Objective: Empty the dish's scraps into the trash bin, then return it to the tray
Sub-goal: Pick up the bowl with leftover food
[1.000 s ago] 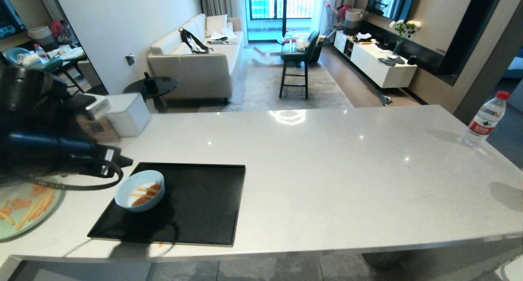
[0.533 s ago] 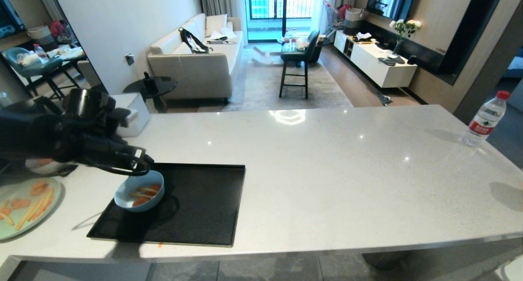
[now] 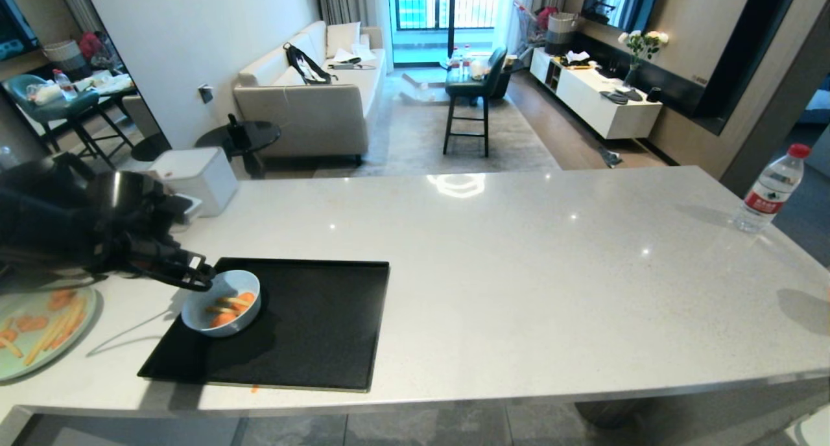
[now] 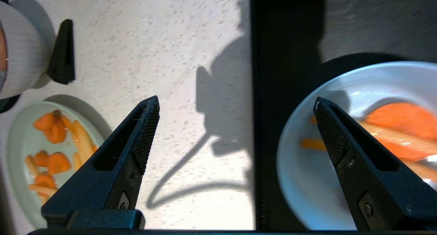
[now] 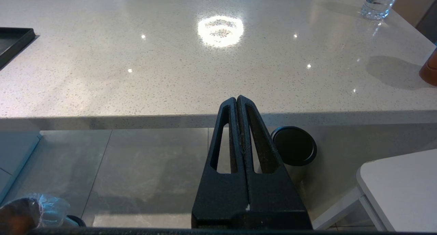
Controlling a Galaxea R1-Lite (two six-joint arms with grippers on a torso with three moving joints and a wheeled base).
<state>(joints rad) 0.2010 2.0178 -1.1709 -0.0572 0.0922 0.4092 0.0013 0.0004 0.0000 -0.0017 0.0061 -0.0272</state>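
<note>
- I am holding the left gripper (image 3: 194,279) just over the far-left rim of the dish (image 3: 221,311), its jaws standing wide apart and gripping nothing.
- In the left wrist view one fingertip (image 4: 324,125) is hanging over the inside of the dish (image 4: 307,180), while the other fingertip (image 4: 148,122) is hanging over the bare counter (image 4: 170,40) outside the tray.
- The dish is sitting upright in the left part of the black tray (image 3: 311,342), near the tray's left edge.
- The scraps (image 3: 228,306), orange slices and pale sticks, are lying inside the dish.
- The tray is lying flat on the white counter (image 3: 519,271), towards its left end.
- A green plate (image 3: 26,342) with more orange and yellow pieces is lying on the counter left of the tray, well clear of it.
- A small orange bit (image 3: 254,388) is lying on the counter just beside the tray's near edge.
- I am keeping the right gripper (image 5: 238,101) parked above the level of the counter's near edge, its fingers pressed together with nothing between them.
- A water bottle (image 3: 771,190) is standing at the far right of the counter.
- I cannot tell which of the bins below the counter is the trash bin.
</note>
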